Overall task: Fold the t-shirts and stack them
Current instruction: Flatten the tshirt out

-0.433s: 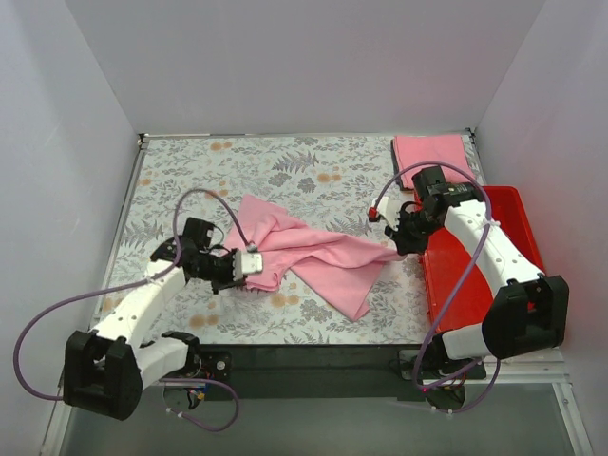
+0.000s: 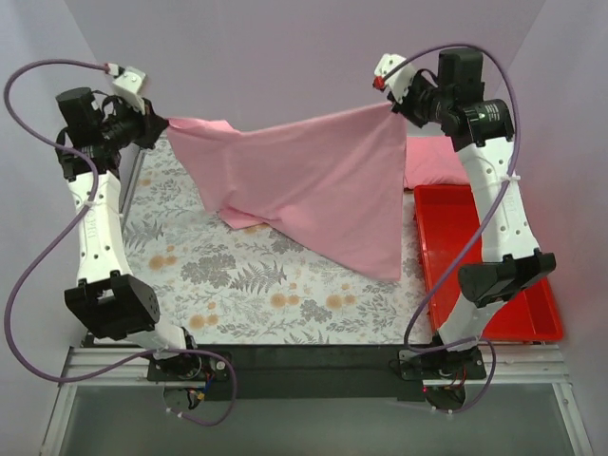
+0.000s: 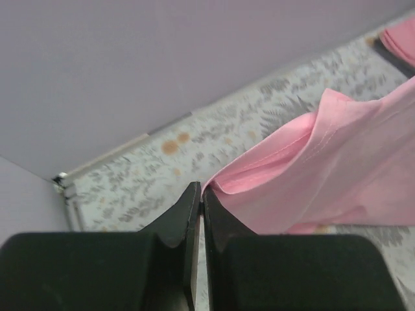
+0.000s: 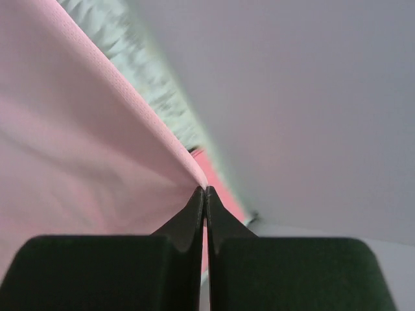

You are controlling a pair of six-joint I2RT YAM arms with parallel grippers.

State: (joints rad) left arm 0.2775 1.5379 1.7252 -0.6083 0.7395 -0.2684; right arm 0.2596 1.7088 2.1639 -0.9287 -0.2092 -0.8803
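A pink t-shirt (image 2: 304, 180) hangs stretched in the air between both arms, its lower edge drooping toward the floral table (image 2: 237, 285). My left gripper (image 2: 163, 123) is raised at the far left and shut on one corner of the shirt (image 3: 311, 175). My right gripper (image 2: 391, 106) is raised at the far right and shut on the opposite corner (image 4: 97, 149). A folded pink t-shirt (image 2: 432, 161) lies at the back right, only its edges hidden behind the right arm and the hanging cloth.
A red bin (image 2: 475, 256) stands along the table's right side, beside the right arm. White walls close in the back and both sides.
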